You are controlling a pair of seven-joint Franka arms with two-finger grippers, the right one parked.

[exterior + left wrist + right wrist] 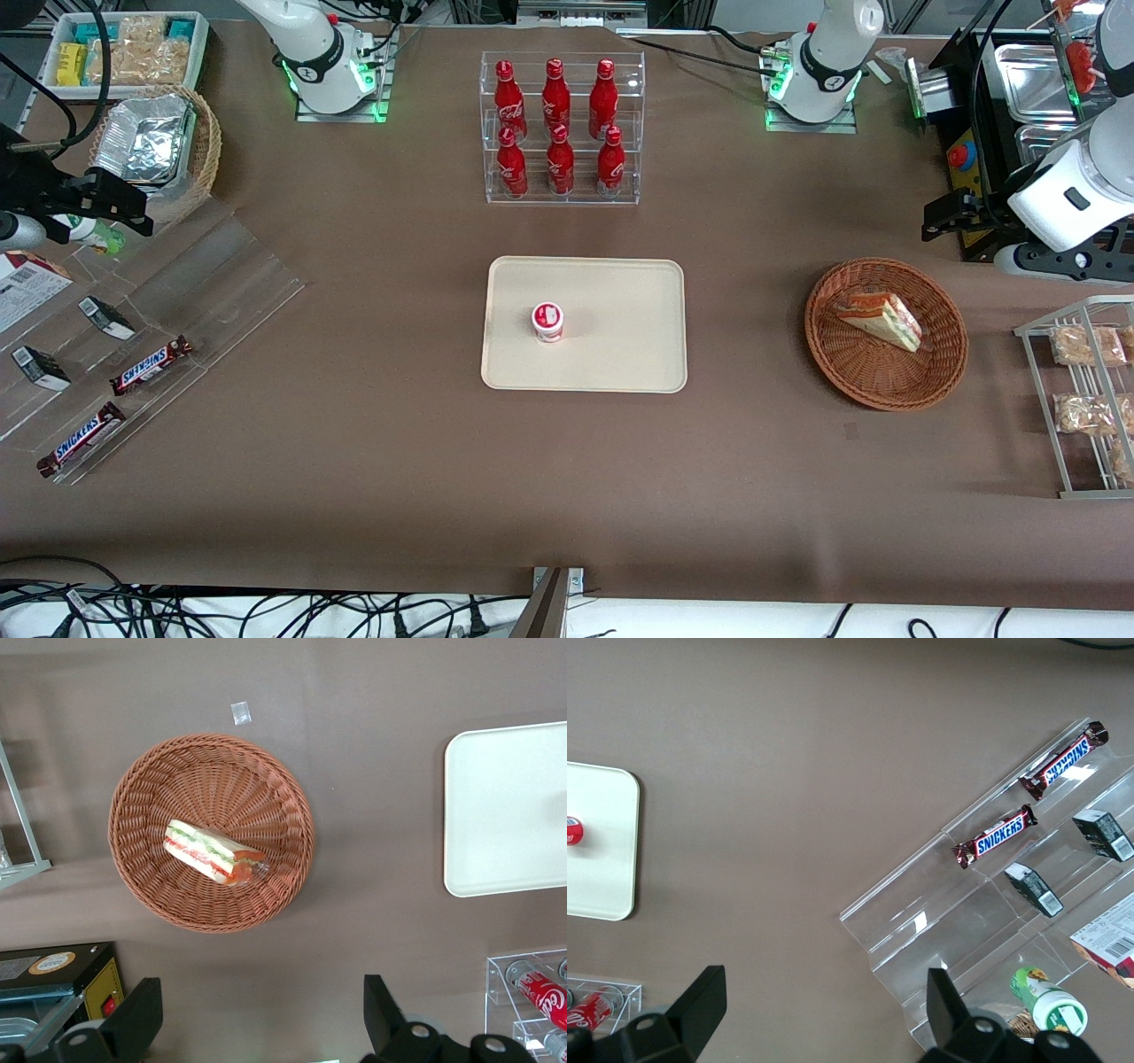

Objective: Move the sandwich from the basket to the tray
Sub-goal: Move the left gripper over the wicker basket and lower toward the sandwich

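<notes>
Nearby, a sandwich in a basket; pincer [261, 1014] apparently open.

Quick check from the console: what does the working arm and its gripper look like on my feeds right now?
The left arm is glossy white with black joint sections and a black wrist bracket, on a base glowing green. Its gripper has two black, blocky fingers, open, above the table beside the basket holding the sandwich.

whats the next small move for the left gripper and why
Probably lower the gripper, open and raised clear of the table, over the sandwich. The sandwich lies untouched in the basket, and the tray holds only a small cup.
</notes>
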